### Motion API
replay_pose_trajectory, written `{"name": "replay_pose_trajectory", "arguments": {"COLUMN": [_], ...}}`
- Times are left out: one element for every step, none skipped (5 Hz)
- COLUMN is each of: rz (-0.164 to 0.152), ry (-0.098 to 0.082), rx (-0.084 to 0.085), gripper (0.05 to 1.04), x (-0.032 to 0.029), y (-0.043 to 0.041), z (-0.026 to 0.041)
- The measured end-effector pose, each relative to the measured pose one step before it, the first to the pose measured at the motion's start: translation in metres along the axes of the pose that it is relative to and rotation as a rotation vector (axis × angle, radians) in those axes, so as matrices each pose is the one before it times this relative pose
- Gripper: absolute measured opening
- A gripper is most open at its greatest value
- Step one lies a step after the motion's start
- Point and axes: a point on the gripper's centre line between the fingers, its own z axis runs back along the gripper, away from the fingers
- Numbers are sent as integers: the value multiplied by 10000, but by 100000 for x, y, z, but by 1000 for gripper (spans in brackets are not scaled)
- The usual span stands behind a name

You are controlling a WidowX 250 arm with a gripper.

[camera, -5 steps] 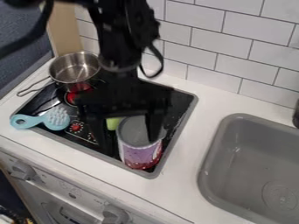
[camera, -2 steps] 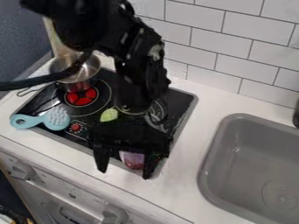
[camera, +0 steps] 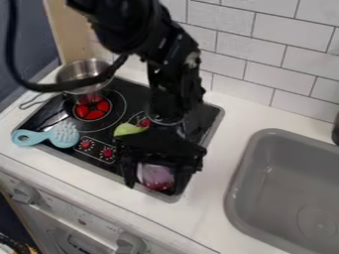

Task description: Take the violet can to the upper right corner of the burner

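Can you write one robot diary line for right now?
claw: at violet can | can: near stove's front right corner | grip: unclear | upper right corner: not reached

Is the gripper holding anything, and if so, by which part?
Can't tell. The black gripper is down around the sides of the violet cylindrical can, but whether it actually grips them isn't clear.

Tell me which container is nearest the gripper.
The violet can, right at the gripper; the metal pot sits farther off, at the back left.
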Motion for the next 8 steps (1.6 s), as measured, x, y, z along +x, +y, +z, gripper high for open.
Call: {"name": "replay_pose_trajectory", "arguments": {"rz": [280,402,410,217,6,88,58,29], "ry": [-45,-166,-237,-19,-395,-109,-8,84], "rx": [-324,81,-178,-2,-160,-156,-379,-81], "gripper": [999,999,999,999,999,999,999,999], "x": [1708,1840,2421,1776,1777,1360,702,125], "y": [-867,-483,-521,-612,-847,-329,-447,262], "z": [414,230,201,-209,463,-38,571,-22]}}
